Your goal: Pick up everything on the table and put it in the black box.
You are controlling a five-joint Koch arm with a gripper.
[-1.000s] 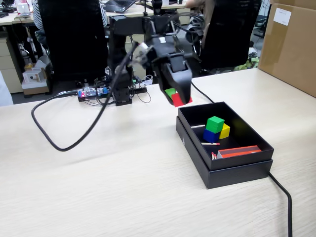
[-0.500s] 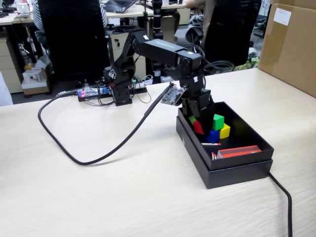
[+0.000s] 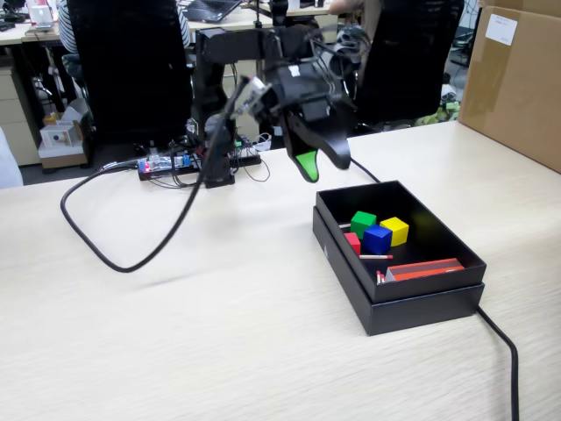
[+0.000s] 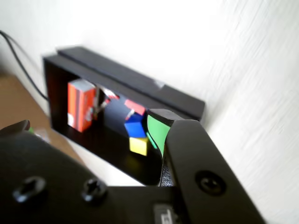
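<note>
The black box [image 3: 405, 303] stands on the table [image 3: 219, 342] at the right of the fixed view. Inside lie a green cube [image 3: 362, 223], a red cube [image 3: 352, 242], a blue cube [image 3: 377, 239] and a yellow cube [image 3: 396, 230], packed close together. My gripper [image 3: 323, 167] hangs open and empty above the table, just behind the box's left far corner. In the wrist view the gripper [image 4: 88, 122] frames the black box [image 4: 140, 86]. The blue cube [image 4: 135, 128], yellow cube [image 4: 138, 146] and red cube [image 4: 134, 107] show there. The green-padded finger [image 4: 156, 130] hides most of the green cube.
An orange-red matchbox [image 3: 425, 268] and a matchstick [image 3: 373, 256] also lie in the box. A brown carton [image 3: 517, 79] stands at the far right. A black cable [image 3: 101, 253] loops over the table's left, and another cable [image 3: 501, 344] runs from the box's front right.
The gripper dipped into the box holding the red cube, let it go and rose back up behind the box. The green cube came off the blue one onto the box floor.
</note>
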